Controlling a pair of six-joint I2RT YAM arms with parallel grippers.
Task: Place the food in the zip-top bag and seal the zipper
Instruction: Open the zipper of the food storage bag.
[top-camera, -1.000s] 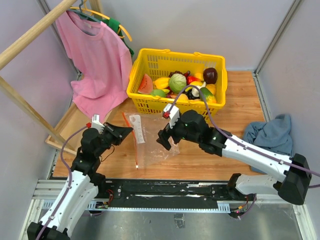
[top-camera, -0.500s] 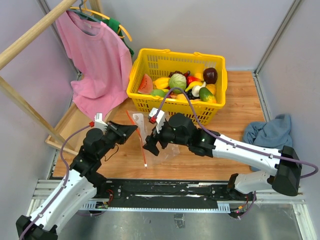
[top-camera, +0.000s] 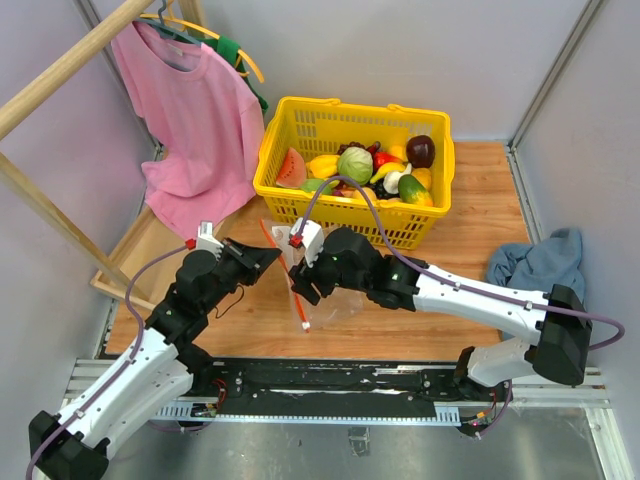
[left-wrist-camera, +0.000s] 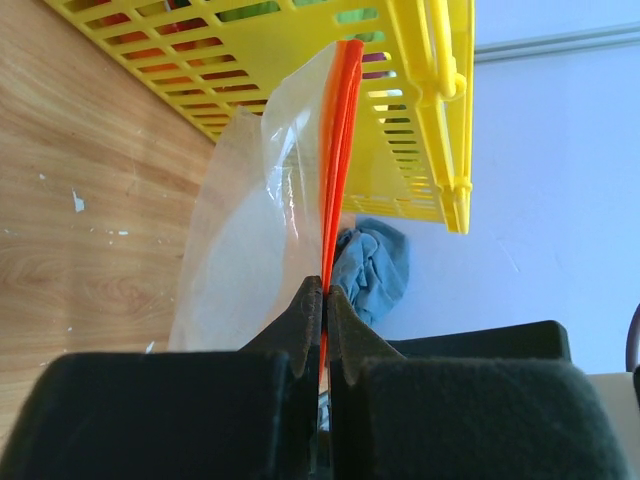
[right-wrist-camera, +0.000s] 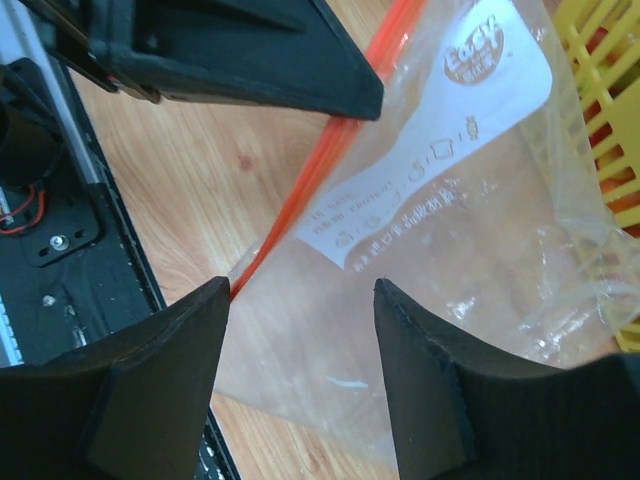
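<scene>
While the wooden tabletop (top-camera: 470, 235) carries the yellow basket (top-camera: 340, 212) holding the food (top-camera: 354, 164), zip-top bag (right-wrist-camera: 450, 250) just beside the basket's near side, right pincer (right-wrist-camera: 300, 292) spread wide over its clear sheet, left pincer (left-wrist-camera: 325, 300) clamped on the red zipper (left-wrist-camera: 340, 150).

The top external camera sits above and behind the robot and looks down from afar on the whole table (top-camera: 470, 230), with the yellow basket (top-camera: 300, 205) at the far side. The left wrist camera sits close behind the left tool (left-wrist-camera: 325, 300) and looks forward along the zipper (left-wrist-camera: 340, 150) to the basket and a blue cloth (left-wrist-camera: 370, 270) ahead. The right wrist camera looks down between the fingers of the right tool (right-wrist-camera: 300, 300), very near the zip-top bag (right-wrist-camera: 480, 250) under them. All three views share the bag, its zipper and part of the basket.
</scene>
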